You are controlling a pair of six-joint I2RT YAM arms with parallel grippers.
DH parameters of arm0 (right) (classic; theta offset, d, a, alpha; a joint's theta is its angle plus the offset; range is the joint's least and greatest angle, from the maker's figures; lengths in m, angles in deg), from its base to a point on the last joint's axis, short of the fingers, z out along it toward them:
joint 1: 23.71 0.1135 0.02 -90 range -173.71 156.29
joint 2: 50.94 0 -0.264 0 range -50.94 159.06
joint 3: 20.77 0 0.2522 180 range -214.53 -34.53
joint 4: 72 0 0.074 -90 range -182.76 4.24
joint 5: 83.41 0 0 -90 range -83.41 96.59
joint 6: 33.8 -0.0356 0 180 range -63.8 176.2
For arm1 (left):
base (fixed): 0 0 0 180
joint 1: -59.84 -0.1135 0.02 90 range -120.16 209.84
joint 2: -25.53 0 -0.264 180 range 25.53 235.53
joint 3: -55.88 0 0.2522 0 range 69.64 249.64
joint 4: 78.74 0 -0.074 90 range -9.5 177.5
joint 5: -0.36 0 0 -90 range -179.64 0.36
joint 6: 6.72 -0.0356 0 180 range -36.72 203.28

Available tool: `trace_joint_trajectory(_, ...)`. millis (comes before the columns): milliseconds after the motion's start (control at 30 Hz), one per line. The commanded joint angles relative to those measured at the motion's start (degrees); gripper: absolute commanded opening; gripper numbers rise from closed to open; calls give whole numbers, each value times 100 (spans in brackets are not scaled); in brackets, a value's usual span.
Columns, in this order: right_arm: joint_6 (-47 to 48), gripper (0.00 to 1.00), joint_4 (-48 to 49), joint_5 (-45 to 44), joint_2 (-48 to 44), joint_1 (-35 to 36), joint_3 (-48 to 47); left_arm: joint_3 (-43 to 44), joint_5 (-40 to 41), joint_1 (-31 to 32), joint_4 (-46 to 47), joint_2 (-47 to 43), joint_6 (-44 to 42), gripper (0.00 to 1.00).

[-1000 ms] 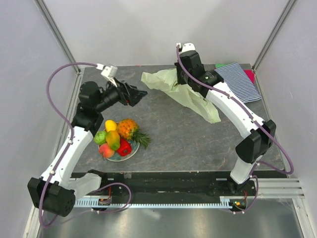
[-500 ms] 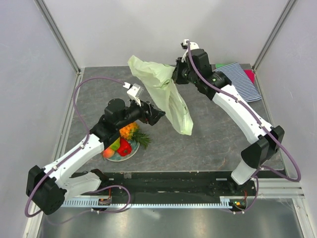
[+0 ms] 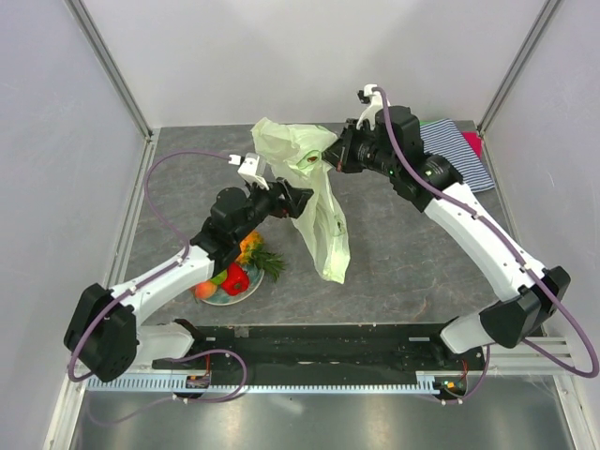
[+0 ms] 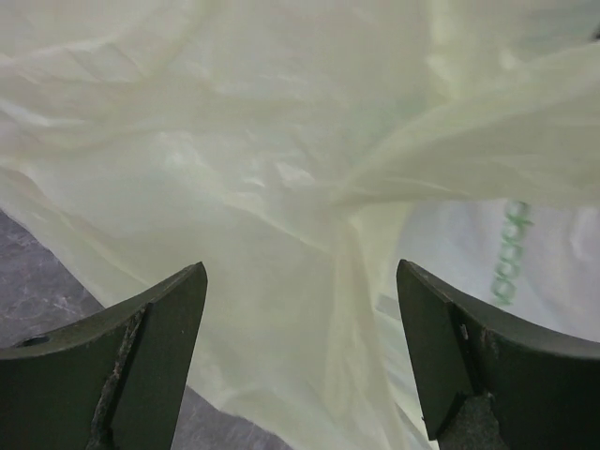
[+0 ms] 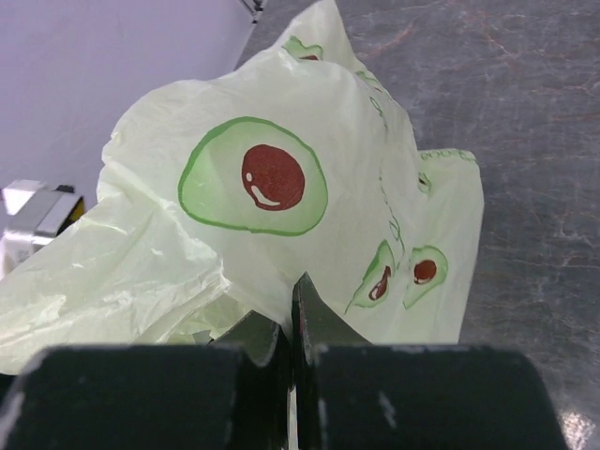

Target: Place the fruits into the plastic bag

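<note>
The pale green plastic bag [image 3: 314,202] with avocado prints hangs in the air over the table's middle. My right gripper [image 3: 339,156] is shut on its upper edge; the right wrist view shows its closed fingers [image 5: 309,314] pinching the bag [image 5: 281,187]. My left gripper [image 3: 298,201] is open right at the bag's left side. In the left wrist view its fingers [image 4: 164,323] stand wide apart with bag film [image 4: 300,187] filling the gap. The fruits [image 3: 234,272] sit on a plate at the front left, partly hidden by my left arm: red pepper piece, pineapple leaves, peach.
A striped blue-white cloth [image 3: 464,155] lies at the back right corner over something pink. The plate [image 3: 225,298] sits near the table's front left edge. Walls with metal posts close in the table on three sides.
My right gripper lifted the bag off the table and carried it forward, so it now hangs. My left arm moved down and a little to the right, to the bag's side.
</note>
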Motion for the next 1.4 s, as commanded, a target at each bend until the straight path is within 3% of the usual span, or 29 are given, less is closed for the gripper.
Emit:
trace_joint_trajectory(0,-291,0,503,402,-336,-3,189,-95,400,35,1526,218,379,89)
trace_joint_trajectory(233,-388,0,635,561,-442,-12,505,28,-189,44,2399,569,405,83)
trace_joint_trajectory(333,-405,0,705,622,-503,-3,619,-51,-286,44,2820,605,370,74)
trace_joint_trajectory(500,-379,0,740,657,-547,-12,717,-121,-532,44,3165,657,160,47)
trace_joint_trajectory(600,-300,0,714,553,-556,-21,752,-95,-515,44,3042,614,45,22)
trace_joint_trajectory(633,-248,0,688,491,-565,-12,752,-69,-488,44,2885,570,-25,9)
trace_joint_trajectory(667,-169,0,575,403,-591,-64,752,-8,-445,44,2440,509,-200,3)
trace_joint_trajectory(767,191,0,154,-175,-626,-310,717,307,-68,35,1279,44,-813,2)
trace_joint_trajectory(800,427,0,30,-404,-652,-381,708,431,264,26,231,-80,-982,2)
trace_joint_trajectory(867,648,0,-356,-1300,-749,-591,708,757,1202,-17,-724,-466,-1385,2)
trace_joint_trajectory(1000,1132,0,-797,-2522,-916,-803,664,1301,1849,-473,-2780,-766,-1712,1)
trace_joint_trajectory(1067,1352,0,-929,-2682,-978,-812,638,1574,1824,-684,-3083,-714,-1861,2)
trace_joint_trajectory(1167,1615,0,-964,-2124,-1031,-812,655,1785,1368,-730,-3119,-556,-2099,1)
trace_joint_trajectory(1367,1994,0,-1341,-1680,-1136,-803,901,2769,1332,-957,-3566,533,-1645,2)
